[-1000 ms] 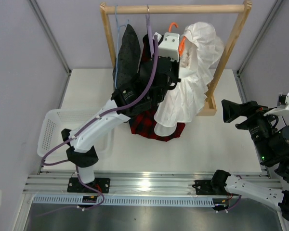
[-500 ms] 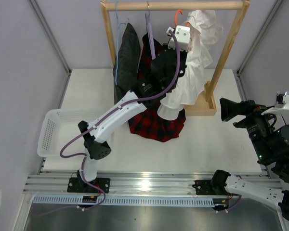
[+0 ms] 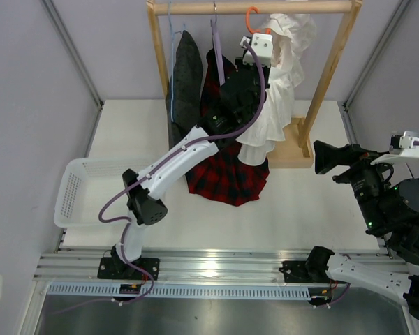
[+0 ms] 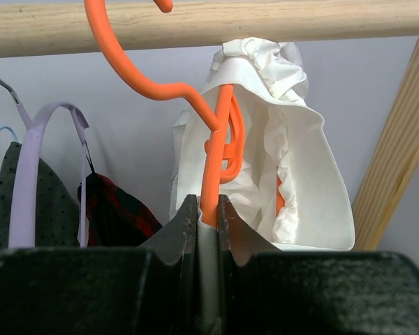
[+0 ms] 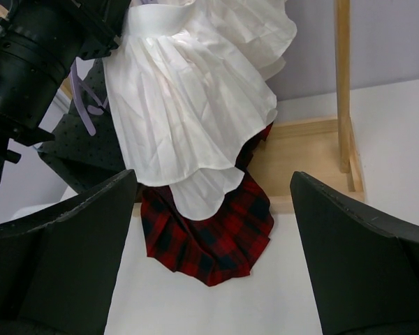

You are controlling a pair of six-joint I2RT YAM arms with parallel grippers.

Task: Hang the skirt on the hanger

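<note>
The white skirt point(image 3: 279, 91) hangs on the orange hanger point(image 3: 251, 15), whose hook is up at the wooden rail point(image 3: 300, 8). My left gripper point(image 3: 254, 35) is shut on the hanger's neck just below the hook. In the left wrist view the gripper point(image 4: 208, 207) pinches the orange stem point(image 4: 216, 139); the hook curves across the rail point(image 4: 279, 19), and I cannot tell if it rests on it. The skirt point(image 4: 300, 174) hangs behind. My right gripper point(image 3: 322, 157) is open and empty, right of the rack; its view point(image 5: 213, 209) faces the skirt's hem point(image 5: 195, 105).
A red-black plaid shirt point(image 3: 227, 171) on a purple hanger point(image 4: 35, 153) and a dark grey garment point(image 3: 185, 77) hang left of the skirt. The rack's right post point(image 3: 332, 63) and base point(image 3: 297, 157) stand close by. A white basket point(image 3: 77, 188) sits at the left.
My left arm has moved the hanger and skirt back until the hook reached the rail. The skirt's hem still hangs in front of the plaid shirt. The right gripper shifted slightly left.
</note>
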